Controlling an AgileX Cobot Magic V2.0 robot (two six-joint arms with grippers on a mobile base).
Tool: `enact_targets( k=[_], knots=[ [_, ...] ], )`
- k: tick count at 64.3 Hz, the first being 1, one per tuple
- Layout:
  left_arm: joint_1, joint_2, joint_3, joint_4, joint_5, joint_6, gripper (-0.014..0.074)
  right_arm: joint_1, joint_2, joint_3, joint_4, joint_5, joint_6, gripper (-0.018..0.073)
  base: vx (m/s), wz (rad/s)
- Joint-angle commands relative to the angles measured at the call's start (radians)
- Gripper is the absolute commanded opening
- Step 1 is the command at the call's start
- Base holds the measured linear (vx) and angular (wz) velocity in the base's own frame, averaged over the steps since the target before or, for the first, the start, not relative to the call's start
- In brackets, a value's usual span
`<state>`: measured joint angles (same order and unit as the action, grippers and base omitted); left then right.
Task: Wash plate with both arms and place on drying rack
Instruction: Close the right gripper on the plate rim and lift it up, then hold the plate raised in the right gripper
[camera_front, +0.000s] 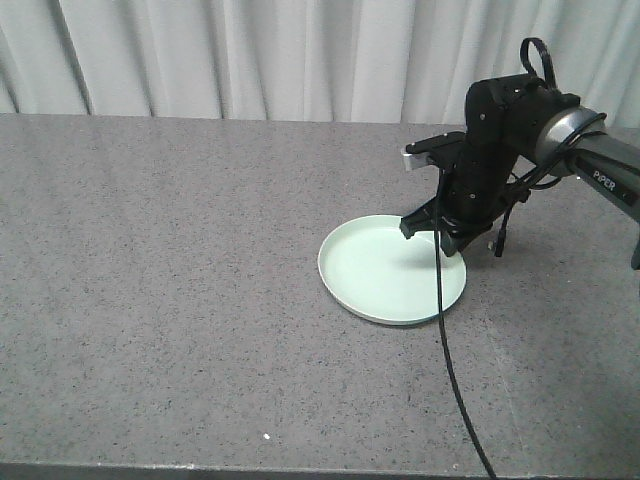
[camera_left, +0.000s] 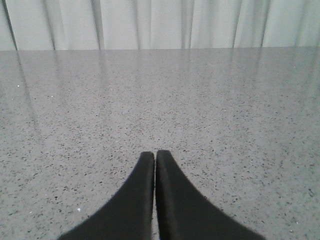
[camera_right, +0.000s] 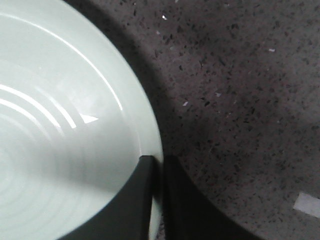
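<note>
Plate (camera_front: 385, 275) prob. stiff, light, slick; right gripper (camera_right: 157, 165) pinches plate's rim, best hold. Left gripper (camera_left: 154, 156) closed, empty.

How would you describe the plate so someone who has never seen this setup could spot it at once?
A grey speckled countertop runs in front of a pale curtain, and a black right arm reaches down over its right half. Beneath that arm's end effector lies the plate: round, shallow, pale mint green, the only coloured thing on the grey stone.
</note>
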<state>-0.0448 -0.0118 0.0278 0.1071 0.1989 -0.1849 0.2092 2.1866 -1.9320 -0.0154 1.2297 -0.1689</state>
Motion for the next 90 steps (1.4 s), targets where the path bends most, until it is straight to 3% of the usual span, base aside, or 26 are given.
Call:
enact_targets(
  k=[1, 12, 21, 61, 74, 90],
  knots=[
    [-0.006, -0.013, 0.018, -0.005, -0.076, -0.003, -0.0006, -0.004, -0.059, -0.028, -0.008, 0.025, -0.005, -0.0011, 0.00, 0.00],
    [-0.006, -0.013, 0.018, -0.005, -0.076, -0.003, -0.0006, -0.014, -0.062, -0.029, 0.015, 0.031, -0.006, -0.0011, 0.00, 0.00],
    [-0.006, -0.013, 0.018, -0.005, -0.076, -0.003, -0.0006, -0.058, -0.088, -0.029, 0.147, 0.016, -0.042, -0.0011, 0.00, 0.00],
    [-0.006, -0.013, 0.018, -0.005, -0.076, -0.003, -0.0006, -0.396, -0.425, -0.028, 0.715, 0.055, -0.318, -0.0009, 0.00, 0.00],
    [-0.006, -0.013, 0.018, -0.005, -0.076, -0.003, -0.0006, -0.434, -0.558, 0.001, 0.776, 0.055, -0.353, -0.0009, 0.00, 0.00],
    [-0.006, -0.013, 0.018, -0.005, -0.076, -0.003, -0.0006, -0.434, -0.741, 0.230, 0.839, 0.017, -0.425, -0.0008, 0.00, 0.00]
  ],
)
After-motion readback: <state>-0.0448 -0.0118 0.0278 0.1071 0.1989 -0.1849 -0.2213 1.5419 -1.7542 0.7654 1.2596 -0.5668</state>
